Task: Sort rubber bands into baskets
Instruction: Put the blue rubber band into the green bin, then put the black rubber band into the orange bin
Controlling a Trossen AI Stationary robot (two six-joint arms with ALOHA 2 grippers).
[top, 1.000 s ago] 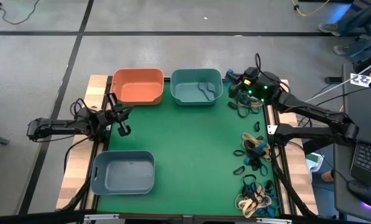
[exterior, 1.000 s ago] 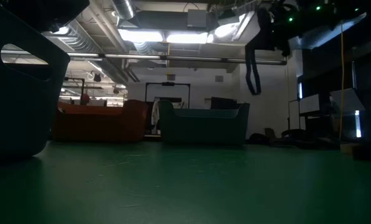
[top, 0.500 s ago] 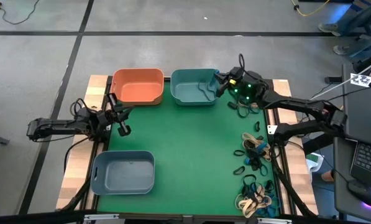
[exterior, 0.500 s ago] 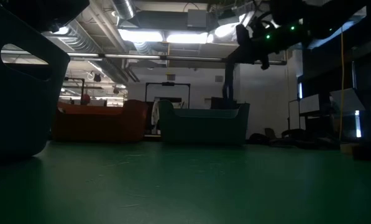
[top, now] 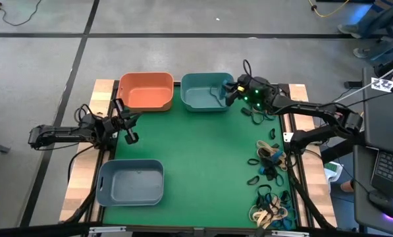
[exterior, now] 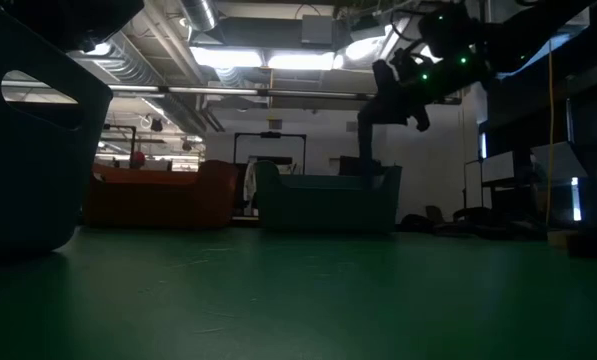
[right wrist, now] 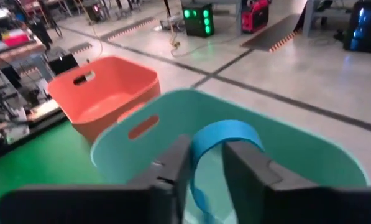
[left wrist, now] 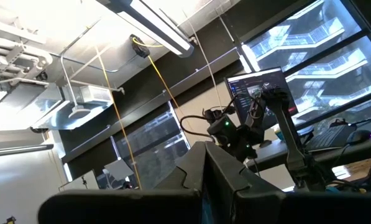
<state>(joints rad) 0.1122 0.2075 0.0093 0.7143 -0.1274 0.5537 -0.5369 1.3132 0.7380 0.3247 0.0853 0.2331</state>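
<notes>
Overhead, the right end effector [right wrist: 202, 163] hangs above the teal basket [top: 203, 96], fingers parted around a blue band [right wrist: 219, 142]. Left end effector [top: 130, 137] waits closed, bench-side.

Right hand [top: 230, 92] over teal basket's [top: 208, 91] right edge. Left hand [top: 129, 135] idle at counter's [top: 196, 164] left side. Orange basket [top: 146, 91] far left, grey-blue basket [top: 130, 182] near left; rubber bands [top: 270, 172] scattered along right edge.

Baskets: orange basket [top: 147, 91], teal basket [top: 207, 91], grey-blue basket [top: 130, 182]. Green mat [top: 196, 158] on pale wood table [top: 79, 172]. Blue band [right wrist: 222, 140] between black right gripper [right wrist: 205, 163] fingers. Loose bands [top: 270, 161] black, tan, teal.
</notes>
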